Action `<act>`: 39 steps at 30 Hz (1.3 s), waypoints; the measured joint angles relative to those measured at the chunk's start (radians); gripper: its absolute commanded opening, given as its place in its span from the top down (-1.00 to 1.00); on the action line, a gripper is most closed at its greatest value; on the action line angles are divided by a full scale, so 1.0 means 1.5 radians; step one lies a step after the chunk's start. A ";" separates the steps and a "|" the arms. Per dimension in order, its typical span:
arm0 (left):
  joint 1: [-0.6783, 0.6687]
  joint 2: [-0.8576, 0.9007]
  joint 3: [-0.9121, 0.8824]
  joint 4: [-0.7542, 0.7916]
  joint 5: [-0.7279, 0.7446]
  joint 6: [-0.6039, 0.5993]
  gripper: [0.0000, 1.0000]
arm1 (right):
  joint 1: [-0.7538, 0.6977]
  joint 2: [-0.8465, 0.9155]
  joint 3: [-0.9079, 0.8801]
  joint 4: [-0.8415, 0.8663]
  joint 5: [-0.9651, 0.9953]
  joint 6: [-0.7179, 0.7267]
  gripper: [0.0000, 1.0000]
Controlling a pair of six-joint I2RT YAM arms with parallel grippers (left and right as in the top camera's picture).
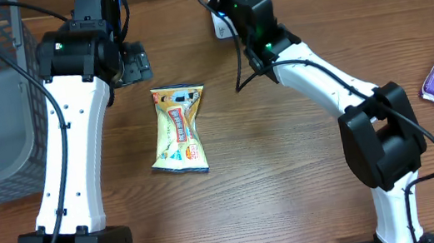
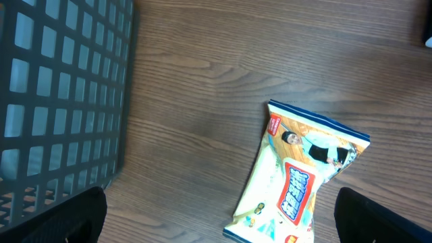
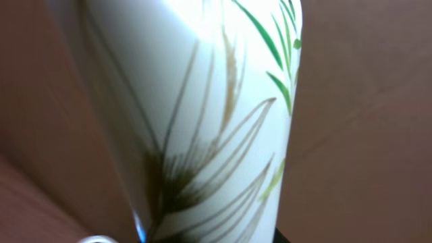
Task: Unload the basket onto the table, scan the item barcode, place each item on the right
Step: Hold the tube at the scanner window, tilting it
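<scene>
overhead looks down; left wrist (nearer) shares the snack packet [image 1: 180, 130] [image 2: 300, 177].

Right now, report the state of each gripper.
Left gripper: open, empty.
Right gripper: closed on the white leaf-print package.

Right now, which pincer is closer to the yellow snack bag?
Left. The left pincer hangs open off the upper-left corner of the snack bag; the right pincer is farther, up and right, gripping a white leafy packet.

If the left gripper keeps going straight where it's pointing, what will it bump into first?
The left gripper would most likely meet the bare wooden table, between the grey basket and the snack packet. The packet lies near that line, and depth is unclear.
</scene>
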 measured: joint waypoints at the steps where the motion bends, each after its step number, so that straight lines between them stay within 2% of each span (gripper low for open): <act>1: 0.000 0.000 0.000 0.000 0.000 0.000 -1.00 | -0.004 0.007 0.001 0.020 0.006 -0.020 0.92; 6: 0.000 0.000 0.000 0.000 0.000 0.000 -1.00 | -0.018 0.068 0.004 0.071 -0.002 -0.099 0.92; 11: 0.000 0.000 0.000 0.000 0.000 0.000 -0.99 | -0.016 0.133 0.004 0.092 -0.035 -0.129 0.92; 16: 0.000 0.000 0.000 0.000 0.000 0.000 -1.00 | -0.018 0.141 0.004 0.102 -0.063 -0.158 0.92; 28: 0.000 0.000 0.000 0.000 0.000 0.000 -1.00 | -0.024 0.160 0.005 0.098 -0.141 -0.300 0.92; 32: 0.000 0.000 0.000 0.000 0.000 0.000 -0.99 | -0.026 0.192 0.028 0.098 -0.152 -0.321 0.92; 39: 0.000 0.000 0.000 0.000 0.000 0.000 -1.00 | -0.027 0.254 0.138 0.063 -0.157 -0.345 0.92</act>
